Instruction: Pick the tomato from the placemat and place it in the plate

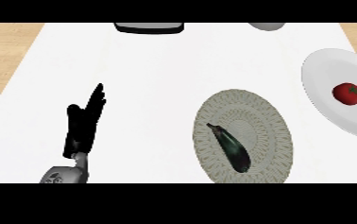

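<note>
At the right edge of the white tabletop [153, 86], the red tomato [345, 93] lies on the white plate [322, 81], which the frame partly cuts off. Nearer the middle, a round woven placemat [268, 124] carries a dark eggplant [232, 147]. On the left, the left robot hand [83, 121] rests open, fingers straight. Two objects at the far edge, one dark-rimmed [149, 27], one pale [266, 25], are too cropped to identify.

Bright, even light; the white counter [160, 86] is nearly washed out; shadows barely visible.
</note>
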`<move>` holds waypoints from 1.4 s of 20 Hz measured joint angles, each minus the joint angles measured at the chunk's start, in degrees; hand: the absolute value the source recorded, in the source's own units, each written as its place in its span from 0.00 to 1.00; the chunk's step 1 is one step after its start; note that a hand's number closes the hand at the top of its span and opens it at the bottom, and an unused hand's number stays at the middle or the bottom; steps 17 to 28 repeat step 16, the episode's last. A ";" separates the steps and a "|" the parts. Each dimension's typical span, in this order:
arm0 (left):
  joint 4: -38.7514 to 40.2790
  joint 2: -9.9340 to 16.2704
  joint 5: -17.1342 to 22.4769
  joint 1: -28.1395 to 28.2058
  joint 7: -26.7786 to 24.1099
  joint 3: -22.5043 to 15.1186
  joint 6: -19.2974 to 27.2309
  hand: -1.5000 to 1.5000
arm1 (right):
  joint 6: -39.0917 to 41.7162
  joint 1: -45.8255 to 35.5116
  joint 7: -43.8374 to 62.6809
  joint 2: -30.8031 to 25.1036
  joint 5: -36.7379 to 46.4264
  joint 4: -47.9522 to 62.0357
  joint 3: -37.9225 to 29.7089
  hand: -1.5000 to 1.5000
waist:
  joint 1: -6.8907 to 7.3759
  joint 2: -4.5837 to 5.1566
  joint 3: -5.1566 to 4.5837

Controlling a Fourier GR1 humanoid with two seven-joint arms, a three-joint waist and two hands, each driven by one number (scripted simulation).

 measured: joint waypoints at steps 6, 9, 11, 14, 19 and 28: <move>-0.33 0.67 0.68 0.01 0.41 0.77 -0.81 0.50 | 0.00 1.68 -0.69 -1.45 -1.51 0.21 -1.58 0.00 | 0.04 -0.02 0.04; -0.22 0.93 0.78 -0.10 0.10 1.12 -1.00 0.50 | -1.64 2.51 -0.42 -1.81 -2.23 0.42 -2.48 0.00 | 0.13 0.08 0.08; -0.47 0.67 0.65 0.01 0.22 0.77 -1.00 0.50 | -2.53 2.82 -0.08 -1.89 -2.41 0.48 -2.73 0.00 | 0.22 0.09 0.11; -0.35 0.49 0.41 0.54 -0.30 0.68 -0.82 0.50 | -2.37 4.18 -0.47 -2.51 -2.61 0.54 -2.97 0.00 | 0.14 0.09 0.13; -0.34 0.34 0.31 0.19 0.03 0.66 -0.65 0.50 | -2.72 4.77 -0.52 -2.64 -2.58 0.54 -2.99 0.00 | 0.10 0.10 0.15; -0.34 0.34 0.31 0.19 0.03 0.66 -0.65 0.50 | -2.72 4.77 -0.52 -2.64 -2.58 0.54 -2.99 0.00 | 0.10 0.10 0.15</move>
